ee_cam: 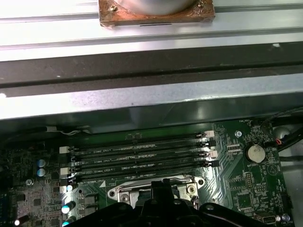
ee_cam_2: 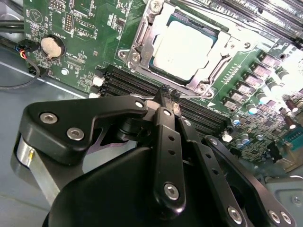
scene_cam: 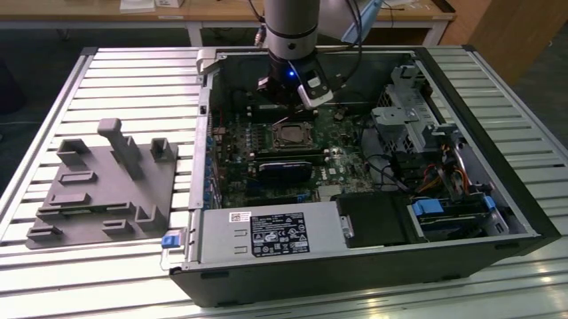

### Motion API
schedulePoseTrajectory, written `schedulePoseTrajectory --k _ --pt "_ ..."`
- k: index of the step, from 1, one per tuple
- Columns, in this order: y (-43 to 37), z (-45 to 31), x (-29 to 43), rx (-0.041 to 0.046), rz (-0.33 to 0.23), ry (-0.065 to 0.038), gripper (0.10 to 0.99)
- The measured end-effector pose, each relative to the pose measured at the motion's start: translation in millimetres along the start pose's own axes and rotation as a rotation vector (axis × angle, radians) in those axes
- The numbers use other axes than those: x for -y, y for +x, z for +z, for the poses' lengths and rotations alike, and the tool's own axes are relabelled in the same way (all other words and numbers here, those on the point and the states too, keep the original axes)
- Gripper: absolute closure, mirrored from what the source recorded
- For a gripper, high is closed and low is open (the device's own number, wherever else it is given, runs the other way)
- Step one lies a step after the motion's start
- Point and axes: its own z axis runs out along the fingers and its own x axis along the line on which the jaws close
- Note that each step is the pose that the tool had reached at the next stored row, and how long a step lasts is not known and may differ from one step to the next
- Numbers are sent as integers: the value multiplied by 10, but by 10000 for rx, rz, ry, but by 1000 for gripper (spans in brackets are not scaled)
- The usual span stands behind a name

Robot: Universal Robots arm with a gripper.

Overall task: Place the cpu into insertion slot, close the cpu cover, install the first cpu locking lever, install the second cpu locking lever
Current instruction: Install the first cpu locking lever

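Grey moulded fixture (scene_cam: 89, 199) on slatted table (scene_cam: 133, 80), open computer case (scene_cam: 355, 282), coin battery (ee_cam_2: 51, 46)

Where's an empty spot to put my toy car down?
The bare slatted table behind the grey holder, beside the computer case, is free; so is the strip in front of the holder. Inside the case it is crowded: motherboard, cables and the tool.

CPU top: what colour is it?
The cpu top is pale silver, clearest in the second wrist view.

Pale silvery cpu (ee_cam_2: 182, 45) flat within closed metal cpu cover (ee_cam_2: 142, 40)
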Motion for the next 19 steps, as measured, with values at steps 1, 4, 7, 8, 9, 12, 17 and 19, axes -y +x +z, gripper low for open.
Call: schedulePoseTrajectory --k 1,4,7,8,9,12,17,19 --pt "0 1 -1 0 -1 0 980" --pt "0 4 -3 1 0 -1 980" --pt "2 11 -8 0 0 2 980" --pt "3 13 -11 0 0 7 980" --pt "3 16 -14 1 0 11 980" --pt "3 25 -27 7 12 37 980" --pt "-2 45 -55 46 128 151 980" --pt "0 51 -64 60 145 227 980"
